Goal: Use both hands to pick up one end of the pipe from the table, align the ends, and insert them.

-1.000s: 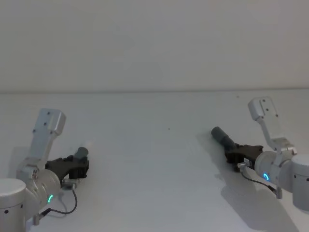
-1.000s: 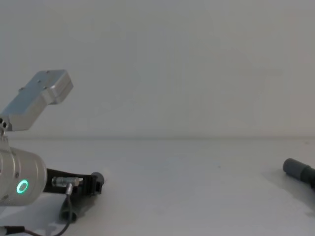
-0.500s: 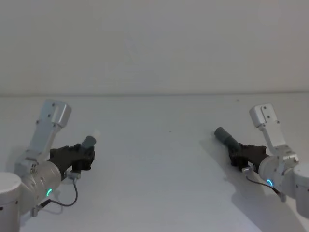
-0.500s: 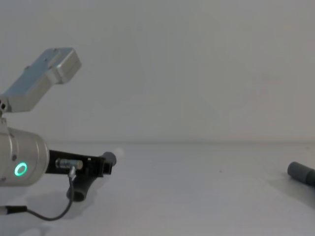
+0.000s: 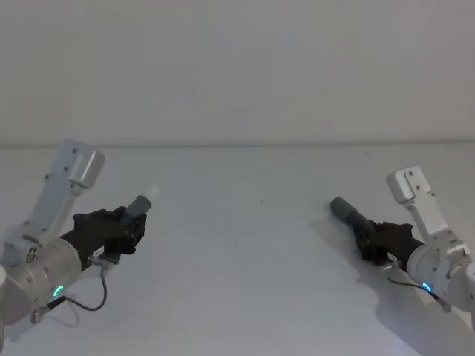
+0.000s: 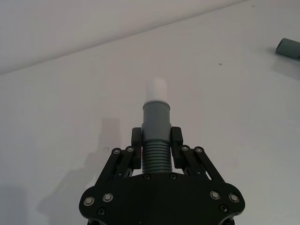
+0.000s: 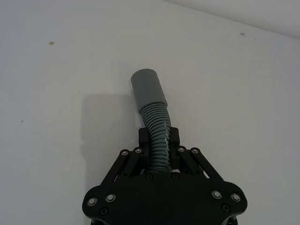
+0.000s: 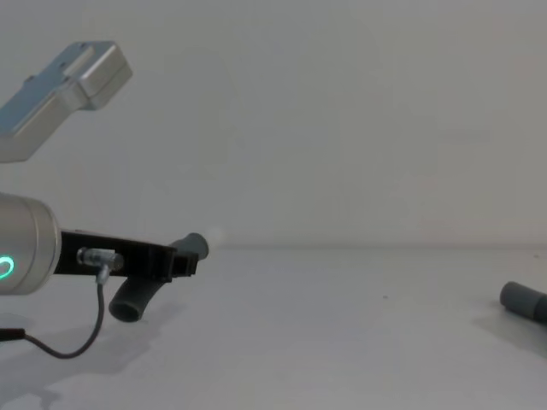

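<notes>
My left gripper (image 5: 132, 222) is shut on the dark grey corrugated pipe (image 6: 155, 159) just behind a grey cuff (image 6: 156, 117) with a narrower white tip (image 6: 157, 89). It holds this end above the white table (image 5: 245, 267), tip pointing forward and right. In the chest view the left gripper (image 8: 178, 260) is raised, and a short stretch of pipe (image 8: 132, 303) hangs below it. My right gripper (image 5: 367, 236) is shut on the pipe behind the plain wider sleeve (image 5: 343, 209), which points toward the left. In the right wrist view the sleeve (image 7: 147, 89) bends off the right gripper (image 7: 158, 137). A wide gap separates the two ends.
A thin black cable (image 5: 89, 297) loops under the left wrist. The table's far edge (image 5: 237, 144) meets a plain wall. Bare white surface lies between the two arms.
The left gripper has lifted its white-tipped end higher above the table. The right gripper has shifted only slightly with its sleeve.
</notes>
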You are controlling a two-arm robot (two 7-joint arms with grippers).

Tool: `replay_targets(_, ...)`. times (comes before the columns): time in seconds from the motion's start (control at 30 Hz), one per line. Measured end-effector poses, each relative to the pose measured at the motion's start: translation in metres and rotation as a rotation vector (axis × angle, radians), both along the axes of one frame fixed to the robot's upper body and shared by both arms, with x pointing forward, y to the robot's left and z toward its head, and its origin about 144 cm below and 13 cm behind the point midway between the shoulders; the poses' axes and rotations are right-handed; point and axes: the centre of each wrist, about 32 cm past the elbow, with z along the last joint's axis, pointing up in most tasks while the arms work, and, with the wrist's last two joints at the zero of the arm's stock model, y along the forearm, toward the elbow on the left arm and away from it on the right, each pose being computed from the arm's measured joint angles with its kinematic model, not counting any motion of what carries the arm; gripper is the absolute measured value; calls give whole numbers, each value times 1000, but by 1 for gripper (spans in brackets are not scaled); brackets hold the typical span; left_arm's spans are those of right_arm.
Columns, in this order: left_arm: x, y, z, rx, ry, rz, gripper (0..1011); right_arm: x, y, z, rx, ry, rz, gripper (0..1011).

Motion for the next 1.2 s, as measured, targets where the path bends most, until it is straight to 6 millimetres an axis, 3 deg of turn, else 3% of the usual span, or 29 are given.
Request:
replay_targets(0.53,6,5,-1,-23,-9,-52,329,-3,-8,14,60,8,66,205)
replay_targets(1.2,13,4,-7,-60,-3,-70,329,-4,-20,62,222,-20,113,204)
